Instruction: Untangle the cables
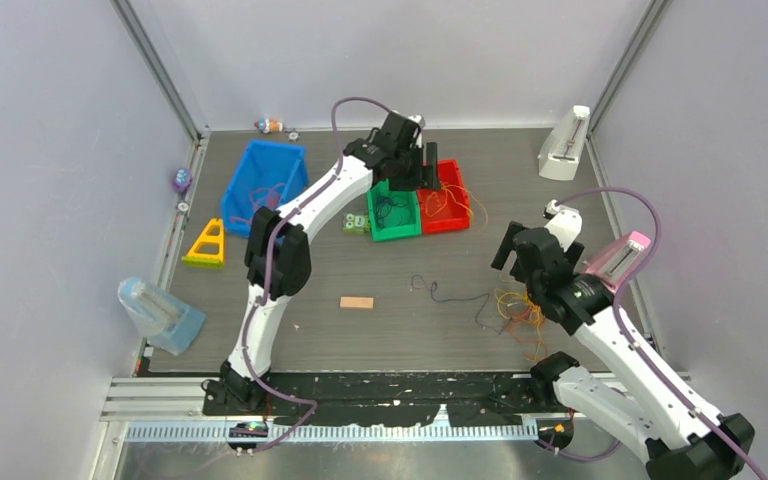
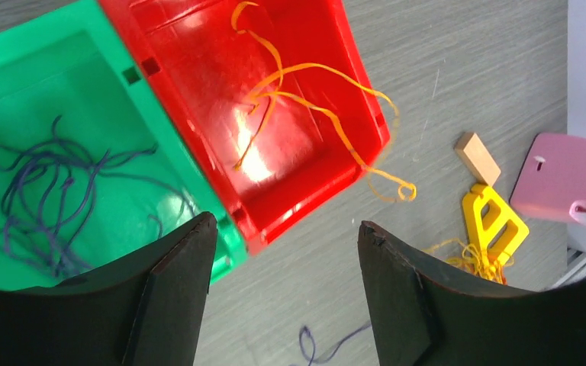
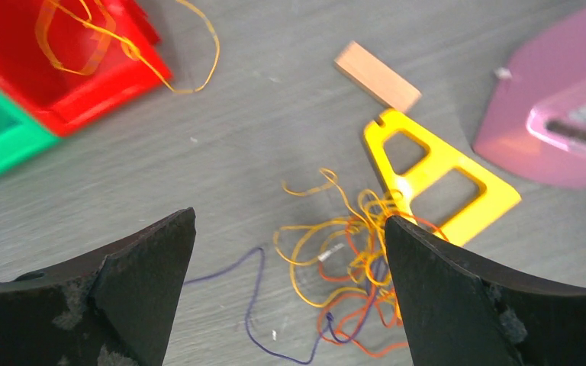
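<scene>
Left gripper (image 2: pixel 286 221) open, empty, over red bin (image 2: pixel 198 69) corner, table's (image 1: pixel 360 340) 1 o'clock; orange cable (image 2: pixel 328 114) inside. Right gripper (image 3: pixel 290 217) wide open, empty, above tangle (image 3: pixel 351 252), 4 o'clock.

tangle (image 1: pixel 518 308) on table (image 1: pixel 380 340), right of block (image 1: pixel 356 302) | strands (image 1: pixel 392 208) in bins (image 1: pixel 397 233) behind block

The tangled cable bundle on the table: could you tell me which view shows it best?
The right wrist view: the tangled cable bundle lies close, its orange, yellow, red and purple strands distinguishable. The top external view shows only a small clump; the left wrist view catches just a yellow fringe.
</scene>
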You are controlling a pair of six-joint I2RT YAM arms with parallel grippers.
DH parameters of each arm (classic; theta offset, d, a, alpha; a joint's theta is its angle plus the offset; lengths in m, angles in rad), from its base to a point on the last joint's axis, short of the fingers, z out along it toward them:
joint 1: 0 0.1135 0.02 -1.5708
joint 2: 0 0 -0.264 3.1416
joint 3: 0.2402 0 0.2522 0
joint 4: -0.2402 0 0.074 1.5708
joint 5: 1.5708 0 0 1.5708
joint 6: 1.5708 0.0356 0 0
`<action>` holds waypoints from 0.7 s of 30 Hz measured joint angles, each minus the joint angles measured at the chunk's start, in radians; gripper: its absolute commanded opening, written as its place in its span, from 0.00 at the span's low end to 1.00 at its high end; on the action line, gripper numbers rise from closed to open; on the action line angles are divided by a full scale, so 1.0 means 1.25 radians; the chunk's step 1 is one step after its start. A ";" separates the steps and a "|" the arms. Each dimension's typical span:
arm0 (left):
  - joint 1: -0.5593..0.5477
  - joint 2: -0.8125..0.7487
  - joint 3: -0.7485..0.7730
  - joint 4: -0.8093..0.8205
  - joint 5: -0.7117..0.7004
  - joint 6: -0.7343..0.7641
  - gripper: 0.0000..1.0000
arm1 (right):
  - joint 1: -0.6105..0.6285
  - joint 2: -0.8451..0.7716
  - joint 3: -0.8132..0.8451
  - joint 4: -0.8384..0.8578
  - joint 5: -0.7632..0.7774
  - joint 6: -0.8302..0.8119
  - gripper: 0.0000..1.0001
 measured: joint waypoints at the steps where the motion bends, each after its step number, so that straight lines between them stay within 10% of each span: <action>1: 0.000 -0.016 -0.016 0.001 -0.002 0.006 0.71 | -0.012 0.020 -0.001 -0.020 -0.002 0.019 0.98; 13: -0.017 -0.509 -0.448 0.126 0.006 0.099 0.71 | -0.114 0.064 -0.056 0.018 -0.212 -0.006 0.88; 21: -0.023 -0.807 -0.870 0.239 -0.028 0.171 0.71 | -0.114 0.344 0.088 0.115 -0.306 -0.141 0.81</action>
